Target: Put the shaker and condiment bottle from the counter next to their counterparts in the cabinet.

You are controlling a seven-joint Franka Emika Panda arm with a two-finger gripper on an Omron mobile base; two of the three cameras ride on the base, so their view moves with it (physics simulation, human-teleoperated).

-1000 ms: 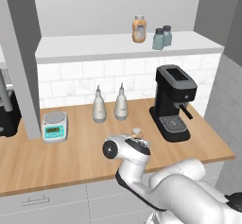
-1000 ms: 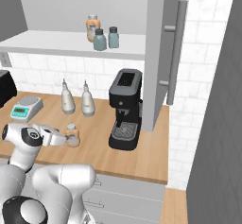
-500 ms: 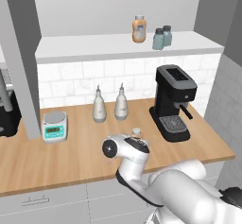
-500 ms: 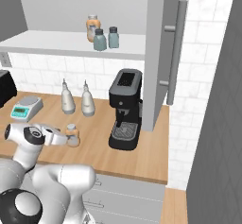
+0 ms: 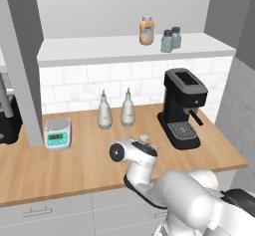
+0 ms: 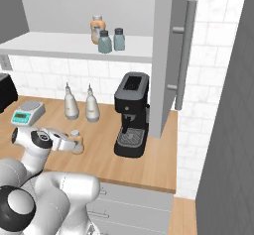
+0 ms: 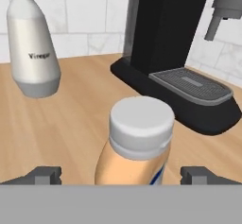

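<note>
The two-finger gripper (image 7: 120, 173) is seen spread wide in the hand view, one dark fingertip (image 7: 45, 173) on each side of the small orange-brown condiment bottle with a pale grey cap (image 7: 137, 145); no contact with the bottle is visible, so nothing is gripped. The bottle is stood upright on the long light-brown wooden counter (image 5: 60, 168), between the fingers and close to the camera. In the left base view the bottle's cap (image 5: 144, 139) is just seen above the white wrist; in the right base view the bottle (image 6: 75, 138) is at the end of the hand.

Behind the bottle a black coffee machine with a grey drip grille (image 7: 175, 48) is stood on the counter (also at (image 5: 183, 105) and (image 6: 132, 112)). A white teardrop-shaped bottle with a printed label (image 7: 32, 43) is seen to the left in the hand view; two such bottles (image 5: 115, 110) are lined up by the tiled wall. A small teal-and-grey kitchen scale (image 5: 58, 132) is set further left on the counter.

On the flat white shelf board of the pale grey cabinet (image 5: 99, 48) an orange pale-capped bottle (image 5: 146, 31) is stood, with two grey-blue dark-capped shaker jars (image 5: 170, 39) just beside it to the right (the pair close together, whether touching cannot be told).
</note>
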